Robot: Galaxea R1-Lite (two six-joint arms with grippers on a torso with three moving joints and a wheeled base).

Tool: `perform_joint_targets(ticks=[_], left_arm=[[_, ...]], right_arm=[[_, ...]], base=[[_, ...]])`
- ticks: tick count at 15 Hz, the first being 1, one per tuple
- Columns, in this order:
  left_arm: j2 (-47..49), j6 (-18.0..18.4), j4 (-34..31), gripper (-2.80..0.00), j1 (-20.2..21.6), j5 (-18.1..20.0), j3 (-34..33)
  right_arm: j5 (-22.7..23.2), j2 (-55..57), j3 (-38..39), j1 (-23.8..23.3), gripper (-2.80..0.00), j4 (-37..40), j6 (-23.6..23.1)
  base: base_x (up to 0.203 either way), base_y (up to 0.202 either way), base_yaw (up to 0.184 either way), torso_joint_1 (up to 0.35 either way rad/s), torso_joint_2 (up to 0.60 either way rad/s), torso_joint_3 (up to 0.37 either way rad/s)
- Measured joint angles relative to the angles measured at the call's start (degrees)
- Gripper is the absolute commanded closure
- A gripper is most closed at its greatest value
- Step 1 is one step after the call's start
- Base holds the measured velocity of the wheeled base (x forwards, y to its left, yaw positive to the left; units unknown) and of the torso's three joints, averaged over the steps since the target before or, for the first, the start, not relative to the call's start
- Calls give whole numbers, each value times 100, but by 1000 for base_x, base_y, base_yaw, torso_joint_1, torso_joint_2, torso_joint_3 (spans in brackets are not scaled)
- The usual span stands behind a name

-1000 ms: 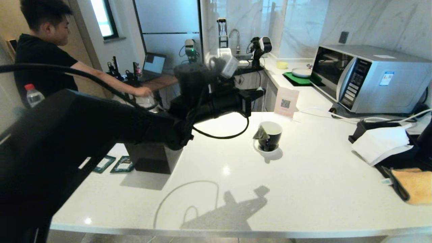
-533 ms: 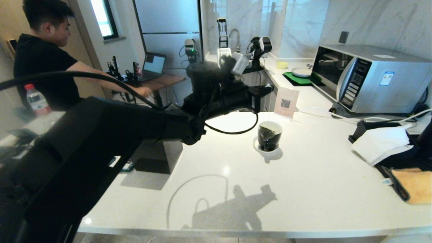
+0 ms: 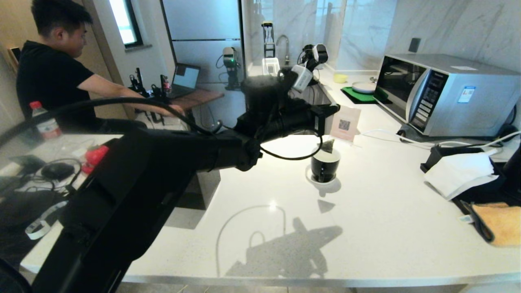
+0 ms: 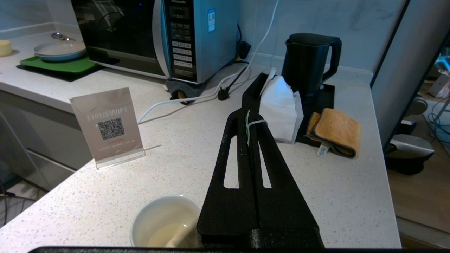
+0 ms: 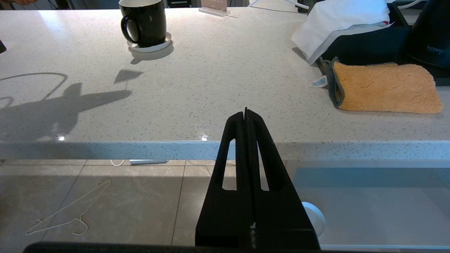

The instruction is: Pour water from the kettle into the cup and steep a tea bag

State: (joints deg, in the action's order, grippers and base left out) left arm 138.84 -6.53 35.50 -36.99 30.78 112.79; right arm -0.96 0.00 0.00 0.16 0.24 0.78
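so the left end effector (image 4: 250, 116) is up over the cup (image 3: 325, 165) in the middle of the head view, fingers pressed together on the tea bag's white string (image 4: 254, 123). The tea bag (image 3: 328, 146) dangles just above the cup's rim, which sits on its little saucer (image 3: 321, 179) on the white worktop (image 3: 366, 228). There's pale water (image 4: 165, 237) in it. Kettle (image 4: 307, 63) stands at the upper right of the left wrist view, behind the tissues. The right end effector (image 5: 246, 114) hangs off the worktop edge, fingers closed on nothing
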Motion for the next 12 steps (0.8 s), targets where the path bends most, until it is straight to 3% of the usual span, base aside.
perform_joint_targets(ticks=[12], left_arm=[[394, 122, 77, 0, -16, -7, 124]], right_arm=[[0, 0, 0, 0, 0, 0, 2]], base=[[0, 0, 0, 0, 0, 0]])
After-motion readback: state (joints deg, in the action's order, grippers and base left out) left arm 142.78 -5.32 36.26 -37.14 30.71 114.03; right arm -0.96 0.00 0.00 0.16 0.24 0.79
